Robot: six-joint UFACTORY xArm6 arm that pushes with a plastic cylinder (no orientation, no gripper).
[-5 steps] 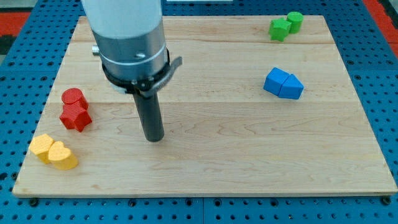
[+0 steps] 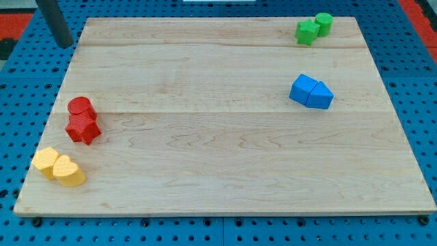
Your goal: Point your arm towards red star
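Observation:
The red star (image 2: pixel 84 128) lies near the board's left edge, touching a red cylinder (image 2: pixel 80 106) just above it. Only the dark rod shows, at the view's top left, and my tip (image 2: pixel 63 43) is off the wooden board (image 2: pixel 225 171), over the blue pegboard beside the board's top left corner. My tip is far from the red star and touches no block.
Two yellow blocks (image 2: pixel 46 159) (image 2: pixel 69 171) sit together at the bottom left. A blue cube (image 2: pixel 302 89) and a blue wedge (image 2: pixel 321 96) touch at the right. A green star (image 2: pixel 306 31) and a green cylinder (image 2: pixel 323 22) sit at the top right.
The arm has moved from the board's left middle up and left to beyond the top left corner; its grey body has left the view. No block has moved.

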